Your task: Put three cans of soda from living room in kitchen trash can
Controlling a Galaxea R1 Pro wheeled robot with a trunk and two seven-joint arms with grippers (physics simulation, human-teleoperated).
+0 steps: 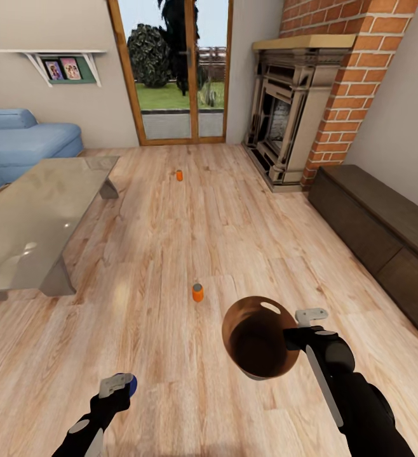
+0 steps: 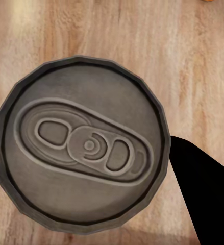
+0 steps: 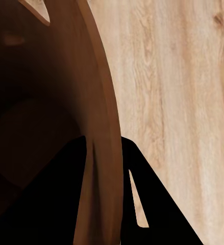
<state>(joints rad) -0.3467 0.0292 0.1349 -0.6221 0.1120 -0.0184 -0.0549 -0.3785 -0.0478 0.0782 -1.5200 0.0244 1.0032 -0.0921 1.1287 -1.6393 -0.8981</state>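
Cans first: I have one can (image 2: 81, 150) clamped in my left hand (image 1: 121, 385), its grey top with the pull tab facing the left wrist camera and dark fingers (image 2: 203, 189) showing at either side of it; from the head view that hand hangs low over the floor (image 1: 171, 355), and I can make the can out there as the blue behind the grey of the hand. A second can (image 1: 197, 292) stands upright on the planks, out in the open between the glass coffee table (image 1: 37, 222) and the dark low cabinet (image 1: 380, 235), just ahead of the bin (image 1: 260, 339). A third can (image 1: 179, 175) stands farther off, near the wood-framed glass doors (image 1: 180, 70) and well apart from the second. My right hand (image 1: 301, 336) is closed on the rim of the bin, one finger (image 3: 50, 194) inside the coppery wall and the other outside, and holds it lifted and tipped so its mouth faces the head camera, the oval cut-out at the upper side. Blue sofa (image 1: 18, 143) sits beyond the table at the left, brick fireplace (image 1: 298, 108) at the right.
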